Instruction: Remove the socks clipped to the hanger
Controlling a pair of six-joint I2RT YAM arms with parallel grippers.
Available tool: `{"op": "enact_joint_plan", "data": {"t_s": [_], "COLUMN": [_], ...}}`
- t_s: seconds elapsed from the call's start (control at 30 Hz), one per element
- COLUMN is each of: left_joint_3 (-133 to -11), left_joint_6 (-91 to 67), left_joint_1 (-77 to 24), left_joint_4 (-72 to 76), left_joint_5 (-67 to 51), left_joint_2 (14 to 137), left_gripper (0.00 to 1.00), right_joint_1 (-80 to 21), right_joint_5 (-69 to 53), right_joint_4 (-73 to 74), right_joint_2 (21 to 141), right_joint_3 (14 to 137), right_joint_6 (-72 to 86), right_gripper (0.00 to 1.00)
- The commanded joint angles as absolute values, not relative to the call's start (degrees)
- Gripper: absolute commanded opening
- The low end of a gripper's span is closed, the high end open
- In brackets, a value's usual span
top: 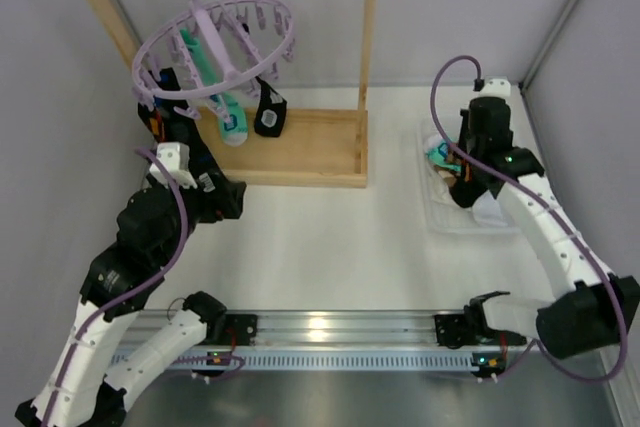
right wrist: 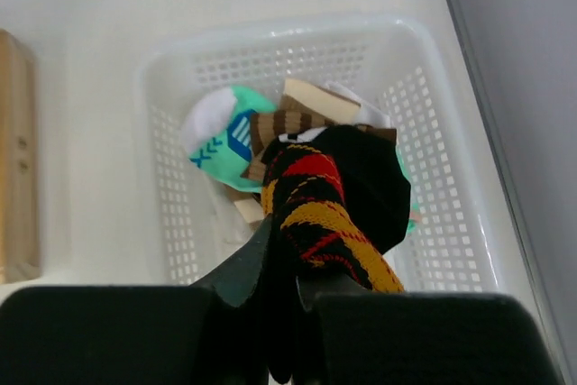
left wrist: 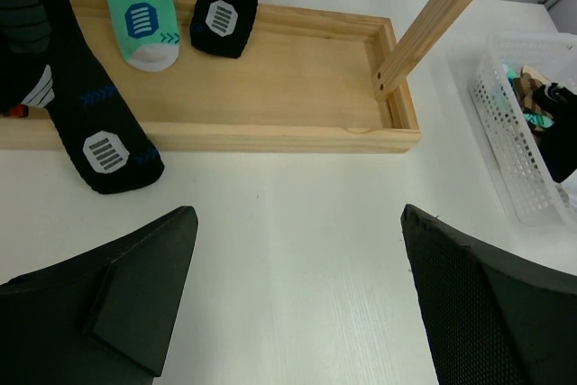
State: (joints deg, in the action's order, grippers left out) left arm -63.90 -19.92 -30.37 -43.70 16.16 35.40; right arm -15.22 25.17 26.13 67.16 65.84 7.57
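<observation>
Right tool (right wrist: pixel 284 288) clamped on dark argyle fabric sock with red-yellow diamonds (right wrist: pixel 315 214), over white perforated plastic basket (right wrist: pixel 455 178), right of top view. Judged step: drop-off. Left tool (left wrist: pixel 297 223) fingers apart, empty, above white surface (left wrist: pixel 297 178). Farther, upper left: pale lavender plastic ring hanger (top: pixel 213 39) held teal-and-white sock (left wrist: pixel 140 11) and black socks (left wrist: pixel 99 132). Next: release into basket, then left tool to nearest black sock.

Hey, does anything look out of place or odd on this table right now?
Nothing stands out. The basket sits upright holding a teal sock, the right fingers are shut on an argyle sock over it, and the other socks hang clipped to the hanger on the wooden rack. No spill or damage shows.
</observation>
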Motion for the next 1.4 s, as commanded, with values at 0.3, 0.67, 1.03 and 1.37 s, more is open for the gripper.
{"op": "enact_joint_plan", "data": {"t_s": [0.3, 0.67, 1.03, 1.37], "left_joint_3": [-56.52, -53.44, -45.80, -42.88], "left_joint_6": [-22.93, -27.68, -35.33, -38.14], "left_joint_1": [-30.15, -30.23, -29.62, -17.67], "left_joint_4": [-41.57, -40.34, -27.28, -8.45], "left_joint_5": [31.46, 33.23, 43.08, 44.46], "left_joint_2": [28.04, 36.90, 51.23, 72.74], "left_gripper": [0.98, 0.98, 0.98, 0.98], "right_joint_1": [-12.74, -15.56, -15.56, -15.64], "right_joint_5": [20.13, -16.49, -28.30, -33.39], "right_joint_4": [30.06, 3.37, -7.64, -9.13], "right_joint_2": [74.54, 51.42, 50.36, 47.29], "right_joint_3": [66.71, 49.07, 39.29, 36.74], "right_joint_6": [10.55, 15.28, 20.48, 17.05], "right_gripper": [0.81, 0.99, 0.99, 0.99]}}
